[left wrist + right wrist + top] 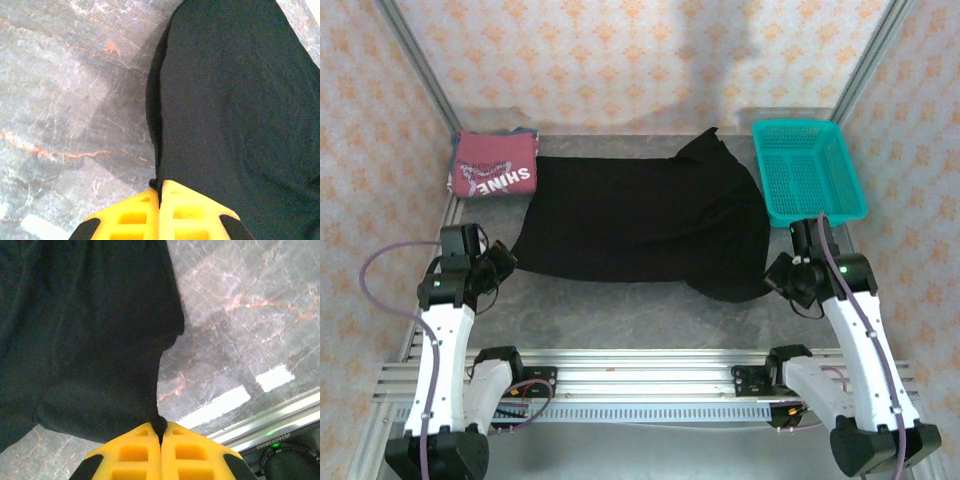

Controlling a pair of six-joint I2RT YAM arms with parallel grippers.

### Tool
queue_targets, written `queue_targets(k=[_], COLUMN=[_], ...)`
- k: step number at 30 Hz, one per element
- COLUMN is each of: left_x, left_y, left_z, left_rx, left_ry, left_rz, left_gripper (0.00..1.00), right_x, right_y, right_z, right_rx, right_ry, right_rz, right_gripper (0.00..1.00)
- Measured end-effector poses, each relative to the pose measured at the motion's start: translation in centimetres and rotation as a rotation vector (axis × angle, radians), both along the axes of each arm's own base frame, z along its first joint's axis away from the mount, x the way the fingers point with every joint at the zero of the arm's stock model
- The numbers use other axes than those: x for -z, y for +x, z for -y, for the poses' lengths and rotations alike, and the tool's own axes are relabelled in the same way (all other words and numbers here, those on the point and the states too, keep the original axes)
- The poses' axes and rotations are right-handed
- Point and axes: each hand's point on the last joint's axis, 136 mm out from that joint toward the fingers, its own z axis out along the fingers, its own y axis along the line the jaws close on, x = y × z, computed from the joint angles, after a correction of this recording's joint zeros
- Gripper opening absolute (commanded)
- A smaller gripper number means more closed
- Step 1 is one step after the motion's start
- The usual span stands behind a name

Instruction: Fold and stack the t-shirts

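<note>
Top external, black shirt (640, 225) on counter (620, 310), left jaws and right jaws clamped on its near corners, red shirt (495, 165) far left.

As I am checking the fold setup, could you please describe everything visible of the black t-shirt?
The black t-shirt is plain, soft-looking cloth, spread mostly flat across the grey marbled table, bunched at its far right. The shut left end effector pinches its near left corner, the shut right end effector its near right corner. Its far left edge lies beside the folded red shirt.
</note>
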Motion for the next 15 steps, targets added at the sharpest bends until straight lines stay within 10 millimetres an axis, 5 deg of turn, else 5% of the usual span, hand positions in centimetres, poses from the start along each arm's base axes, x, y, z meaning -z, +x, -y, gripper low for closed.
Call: queue_targets(k=[6, 15], left_x=[1.2, -1.9], left_y=[-1.5, 0.8], left_z=[0.1, -0.6], left_rx=[-0.037, -0.043], left_ry=[-0.021, 0.003], left_rz=[-0.048, -0.008], left_gripper=[0.0, 0.0], right_x=[0.7, -3.3], right_y=[0.0, 7.1], right_z=[-0.4, -1.2], right_rx=[-0.006, -0.062], right_ry=[0.016, 0.002], right_rz=[-0.064, 0.016], right_gripper=[0.0, 0.0])
